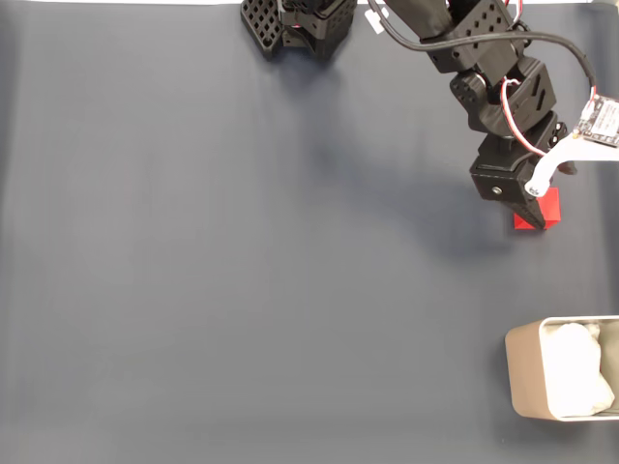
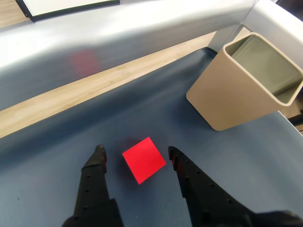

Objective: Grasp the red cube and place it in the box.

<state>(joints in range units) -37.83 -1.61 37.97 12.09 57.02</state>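
Gripper [image 2: 136,155] is wide open, holding nothing, with its two black fingers straddling the red cube [image 2: 144,160] in the wrist view. The cube sits flat on the dark blue bench [image 1: 242,271], between the fingertips but touching neither, as far as I can tell. It is rotated, so its corners rather than flat faces point toward the fingers. In the fixed view the red cube [image 1: 540,213] peeks out just below the gripper [image 1: 538,199] at the right side of the bench, and the box [image 1: 522,382] lies near the lower right corner, well apart from the cube.

Step in hand looks like the grasp. To do it well: drop a bit lower so the pads meet the cube's sides, not its top edge; rotating the wrist to square up with the faces would help, otherwise closing on corners may spin or squirt the cube out. Close slowly and keep centred.

Hard to make out: the fixed view hides most of the cube behind the gripper, so finger height above the bench is unclear. The box is cut off at the right edge there, with white padding [image 1: 575,372] visible inside. In the wrist view the box [image 2: 236,90] interior is partly cut off.
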